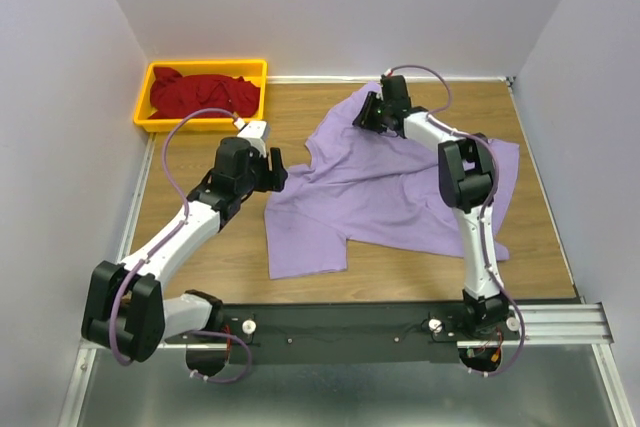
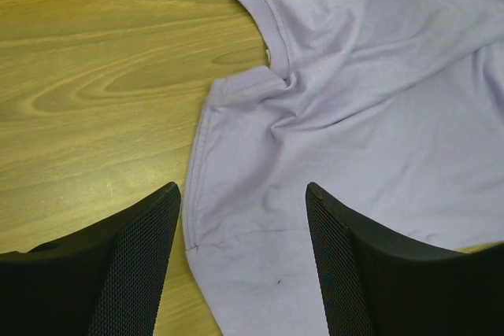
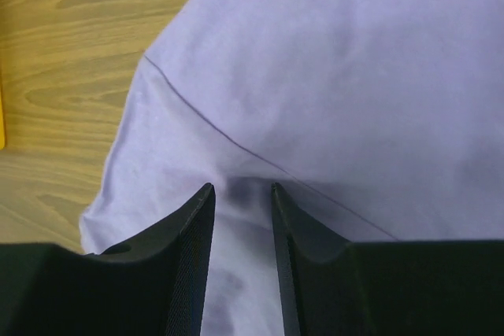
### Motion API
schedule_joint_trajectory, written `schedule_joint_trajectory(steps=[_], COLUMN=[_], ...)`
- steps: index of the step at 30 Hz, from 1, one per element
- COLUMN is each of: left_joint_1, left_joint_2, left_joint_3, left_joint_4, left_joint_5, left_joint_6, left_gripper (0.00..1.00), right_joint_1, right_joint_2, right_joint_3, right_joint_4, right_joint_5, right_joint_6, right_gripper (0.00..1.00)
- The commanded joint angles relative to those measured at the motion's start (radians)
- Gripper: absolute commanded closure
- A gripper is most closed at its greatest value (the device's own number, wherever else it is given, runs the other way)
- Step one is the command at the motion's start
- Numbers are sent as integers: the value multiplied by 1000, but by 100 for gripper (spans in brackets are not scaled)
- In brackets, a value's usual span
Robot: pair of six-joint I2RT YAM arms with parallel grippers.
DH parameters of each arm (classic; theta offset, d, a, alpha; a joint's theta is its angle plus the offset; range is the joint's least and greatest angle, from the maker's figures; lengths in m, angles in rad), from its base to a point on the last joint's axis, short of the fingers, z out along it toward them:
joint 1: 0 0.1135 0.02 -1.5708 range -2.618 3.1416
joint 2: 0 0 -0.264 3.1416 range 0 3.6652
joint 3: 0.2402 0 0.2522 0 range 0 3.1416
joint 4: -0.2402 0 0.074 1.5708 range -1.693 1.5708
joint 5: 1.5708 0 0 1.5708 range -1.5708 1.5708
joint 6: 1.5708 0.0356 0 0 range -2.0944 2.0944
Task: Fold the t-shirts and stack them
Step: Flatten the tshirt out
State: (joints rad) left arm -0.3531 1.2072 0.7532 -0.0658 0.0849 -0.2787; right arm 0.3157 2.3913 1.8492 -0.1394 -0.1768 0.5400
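A light lavender t-shirt [image 1: 390, 197] lies spread and wrinkled across the middle of the table. The dark red t-shirt [image 1: 200, 95] sits crumpled in the yellow bin [image 1: 205, 66] at the back left. My left gripper [image 1: 278, 169] hovers open over the lavender shirt's left edge; in the left wrist view its jaws [image 2: 242, 188] stand wide over the shoulder seam of the lavender t-shirt [image 2: 378, 116], below the collar [image 2: 264, 17]. My right gripper [image 1: 362, 112] is at the shirt's far corner, where its jaws [image 3: 240, 186] stand narrowly apart over the lavender cloth [image 3: 339, 76], clamping nothing.
White walls close in the table on the left, back and right. Bare wood [image 1: 215, 247] shows left of the shirt and along the front. The arm bases sit on a black rail [image 1: 350, 327] at the near edge.
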Motion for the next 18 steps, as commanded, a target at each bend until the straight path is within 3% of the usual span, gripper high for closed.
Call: schedule_joint_trajectory(steps=[1,6,10,18], left_joint_1=[20,43,55,59], left_joint_2=[8,8,6,18], left_joint_3=[-14,-18,-18,-20], left_joint_4=[21,31,34,32], left_joint_5=[-5,21,30,45], left_joint_6=[-10,-17,-19,-19], left_gripper=[27,27,27,27], right_joint_1=[37,108,222,332], right_joint_2=[83,141,108,-134], right_joint_3=[59,74,-19,-214], right_joint_4=[-17,-19,-22,-35], right_joint_5=[-65,-170,-242,-261], right_joint_6=[21,29,46,11], right_gripper=[58,57,57,56])
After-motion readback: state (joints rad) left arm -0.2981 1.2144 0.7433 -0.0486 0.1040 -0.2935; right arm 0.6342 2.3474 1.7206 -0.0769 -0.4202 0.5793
